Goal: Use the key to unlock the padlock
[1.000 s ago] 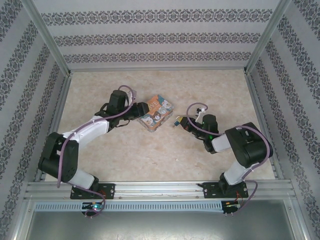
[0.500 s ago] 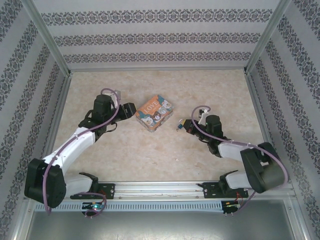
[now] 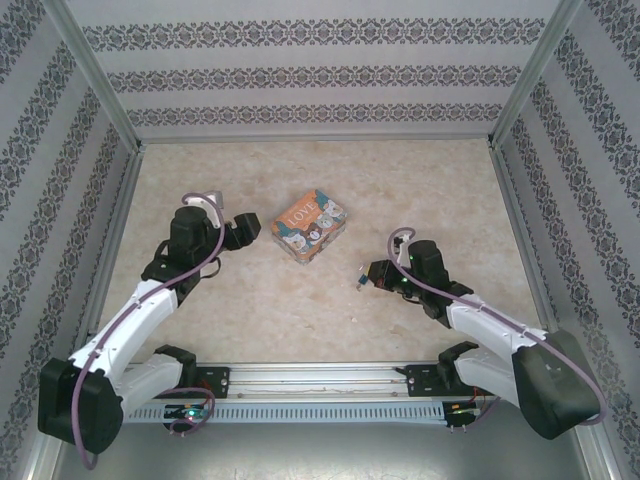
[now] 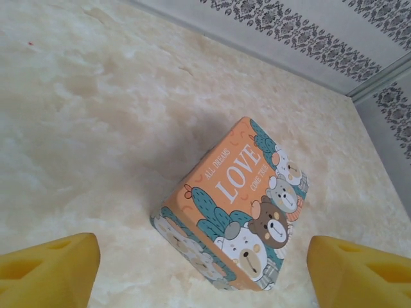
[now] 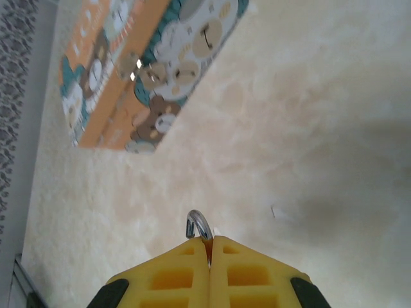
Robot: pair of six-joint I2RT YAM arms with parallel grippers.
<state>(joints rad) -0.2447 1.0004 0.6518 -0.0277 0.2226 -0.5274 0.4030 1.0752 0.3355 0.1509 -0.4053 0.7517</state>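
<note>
Padlock [image 3: 357,281] position: it was pinched in the right pincer [image 5: 210,245], over the counter [image 3: 250,310], near the decorated tin [image 4: 234,205] but not touching it. The yellow pads [image 5: 173,276] were pressed together around the blue body. That left the silvery shackle [image 5: 199,218] sticking out past the fingertips, clear of the foam. This grip probably served two purposes: the body was fixed against twisting, and the shackle had room to swing. Whether the shackle was latched or already released could not be determined, because its lower ends ran down into the seam between the pads.

The left pincer [image 3: 247,229] stood just left of the tin with its pads spread wide and nothing between them. In the left wrist view the tin lay ahead of the two pads, flat on the counter with its lid facing up.

With one arm acting as a vice, the other was free to draw back. The next move would probably be for the right arm to lower the lock to the counter and let it go, while the left arm stayed back.
</note>
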